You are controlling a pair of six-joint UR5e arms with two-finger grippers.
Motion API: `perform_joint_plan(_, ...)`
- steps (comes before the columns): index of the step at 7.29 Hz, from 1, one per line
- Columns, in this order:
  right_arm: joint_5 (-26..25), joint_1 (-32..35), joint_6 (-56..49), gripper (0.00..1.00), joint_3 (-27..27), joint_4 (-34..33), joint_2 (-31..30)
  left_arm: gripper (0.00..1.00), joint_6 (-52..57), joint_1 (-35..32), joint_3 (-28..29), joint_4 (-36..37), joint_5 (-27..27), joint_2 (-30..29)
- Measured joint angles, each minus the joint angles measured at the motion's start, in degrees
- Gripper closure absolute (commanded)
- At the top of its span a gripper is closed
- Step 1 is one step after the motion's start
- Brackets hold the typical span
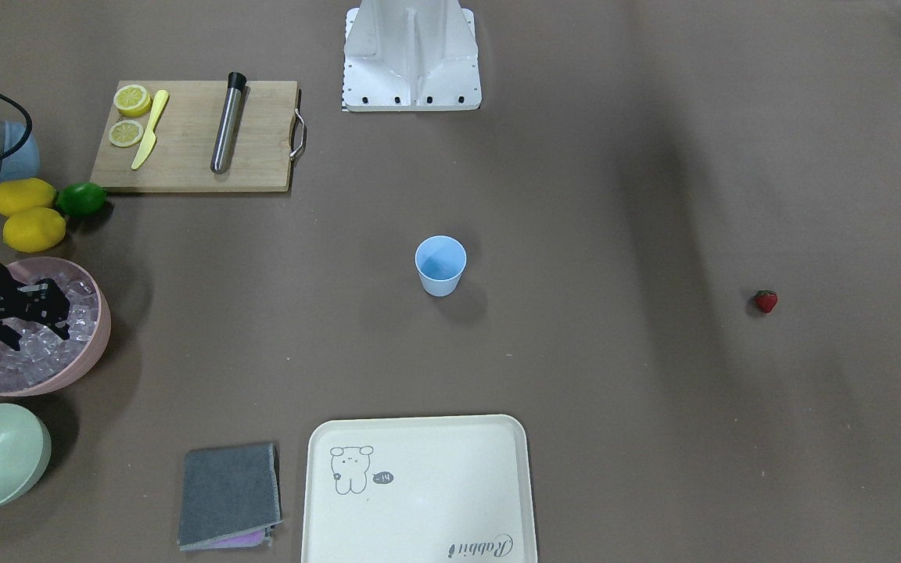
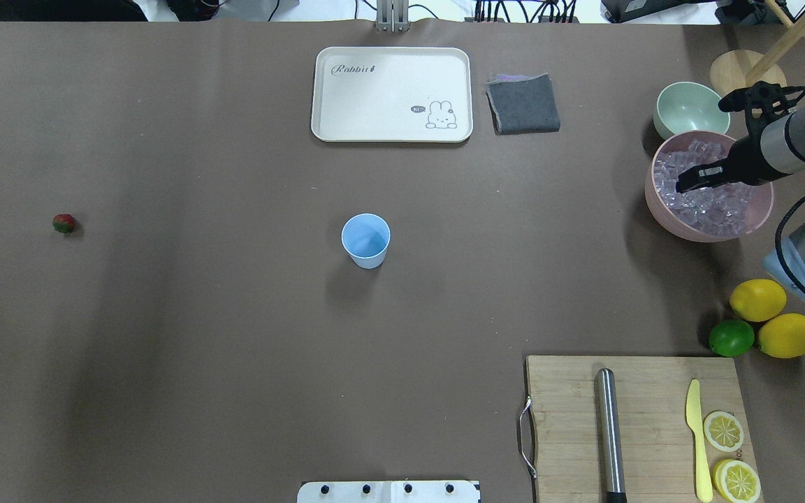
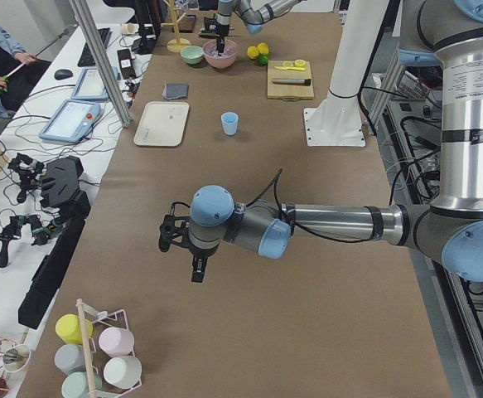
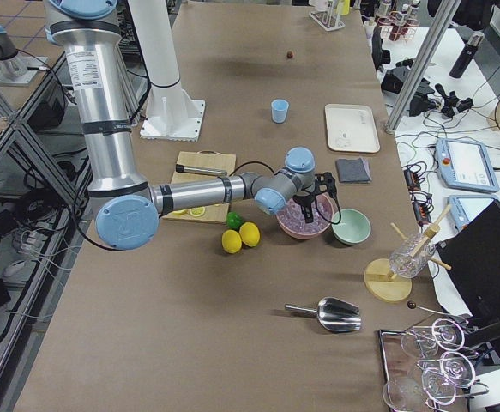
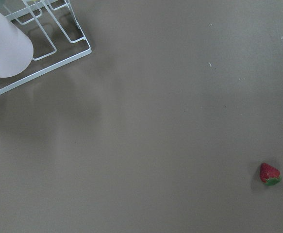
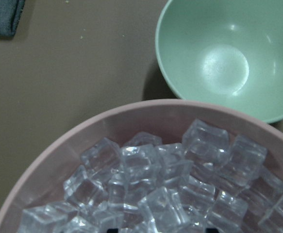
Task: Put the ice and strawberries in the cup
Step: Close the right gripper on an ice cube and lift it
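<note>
The light blue cup (image 2: 365, 241) stands upright and empty at mid-table, also in the front view as cup (image 1: 440, 266). Ice (image 2: 706, 206) fills a pink bowl (image 2: 657, 202) at the robot's far right. My right gripper (image 2: 692, 180) hangs open just over the ice (image 6: 156, 189), fingers apart with nothing between them. One red strawberry (image 2: 63, 223) lies alone on the far left; the left wrist view has the strawberry (image 5: 269, 174) at lower right. My left gripper (image 3: 197, 269) shows only in the left side view, above bare table; I cannot tell its state.
A pale green bowl (image 2: 689, 108) sits beside the pink bowl. Two lemons (image 2: 773, 318) and a lime (image 2: 731, 337) lie near a cutting board (image 2: 570, 419) with a muddler, knife and lemon halves. A tray (image 2: 392, 133) and grey cloth (image 2: 523, 103) lie at the far edge.
</note>
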Motion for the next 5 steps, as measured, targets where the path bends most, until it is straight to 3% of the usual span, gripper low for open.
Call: perform_joint_plan(5,0.9,1.3,0.1,0.37,1.5,-1.2,-0.3,0.02,-0.1,0.0,0.0,-0.4,0.0,0.4)
